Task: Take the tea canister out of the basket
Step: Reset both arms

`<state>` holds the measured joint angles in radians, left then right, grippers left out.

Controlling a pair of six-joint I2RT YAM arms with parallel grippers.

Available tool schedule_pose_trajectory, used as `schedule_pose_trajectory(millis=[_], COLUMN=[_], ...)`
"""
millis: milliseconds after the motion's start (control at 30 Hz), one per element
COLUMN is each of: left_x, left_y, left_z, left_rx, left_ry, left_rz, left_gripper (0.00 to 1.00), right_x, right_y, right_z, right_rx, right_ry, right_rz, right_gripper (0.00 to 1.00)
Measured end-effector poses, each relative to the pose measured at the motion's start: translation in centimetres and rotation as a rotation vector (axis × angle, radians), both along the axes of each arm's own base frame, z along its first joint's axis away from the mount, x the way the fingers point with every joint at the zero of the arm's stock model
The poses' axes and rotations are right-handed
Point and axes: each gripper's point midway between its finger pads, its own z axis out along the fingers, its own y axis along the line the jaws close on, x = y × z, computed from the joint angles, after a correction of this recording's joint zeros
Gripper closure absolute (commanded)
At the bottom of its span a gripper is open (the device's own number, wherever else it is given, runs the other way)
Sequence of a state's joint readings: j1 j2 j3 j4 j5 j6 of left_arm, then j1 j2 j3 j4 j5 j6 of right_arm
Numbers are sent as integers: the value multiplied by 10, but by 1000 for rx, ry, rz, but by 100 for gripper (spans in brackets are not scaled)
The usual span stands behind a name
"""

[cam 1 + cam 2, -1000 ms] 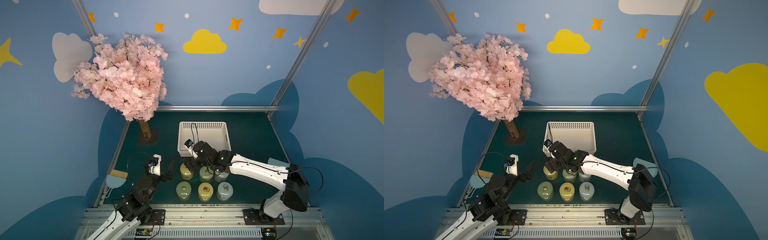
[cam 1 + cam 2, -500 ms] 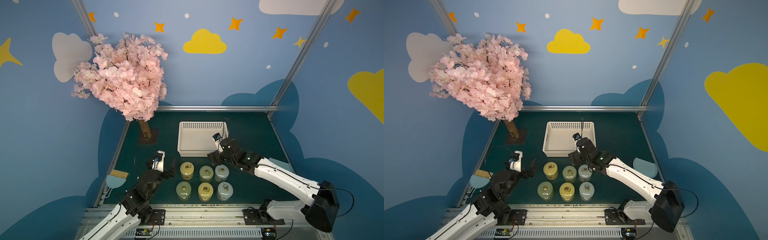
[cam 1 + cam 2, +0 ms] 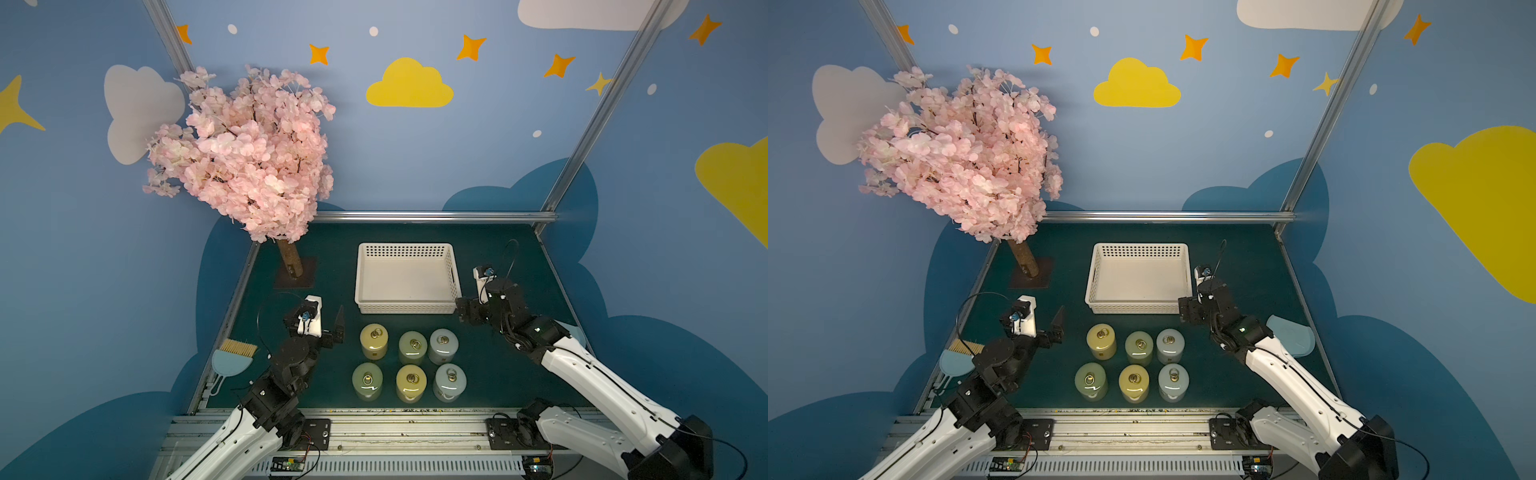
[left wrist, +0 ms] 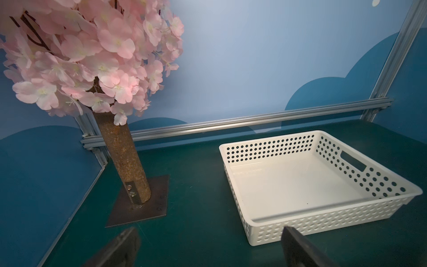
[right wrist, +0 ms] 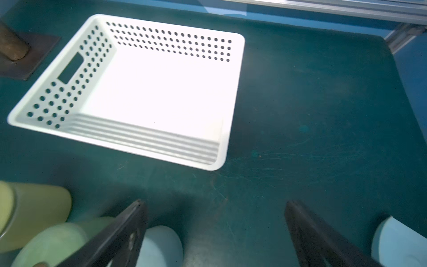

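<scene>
Now the basket is empty; all six canisters stand on the table just in front of it. They look hard, smooth and slippery, so grab one round its sides. Both the left gripper and the right gripper are wide open, holding nothing. The right one has pulled back from the yellow canister.

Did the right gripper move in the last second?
Yes. The right gripper swung rightward, from over the back-row yellow canister to beside the near right corner of the basket.
</scene>
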<state>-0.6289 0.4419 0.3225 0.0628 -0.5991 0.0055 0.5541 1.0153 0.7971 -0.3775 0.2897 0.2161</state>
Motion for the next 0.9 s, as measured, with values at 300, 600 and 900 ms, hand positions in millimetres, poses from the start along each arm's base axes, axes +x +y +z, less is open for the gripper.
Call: schedule_pose_trajectory(millis=[300, 600, 900], left_x=[36, 64, 85], left_y=[39, 72, 66], left_z=[-38, -68, -82], left_rx=[-24, -136, -166], left_ry=[138, 256, 293], left_rz=[133, 194, 116], left_gripper=[0, 0, 0], right_x=[22, 31, 44], right_y=[-58, -83, -79], right_z=[-16, -27, -34], right_rx=[76, 96, 89], right_ry=[46, 37, 33], right_rz=[-173, -218, -187], right_gripper=[2, 2, 2])
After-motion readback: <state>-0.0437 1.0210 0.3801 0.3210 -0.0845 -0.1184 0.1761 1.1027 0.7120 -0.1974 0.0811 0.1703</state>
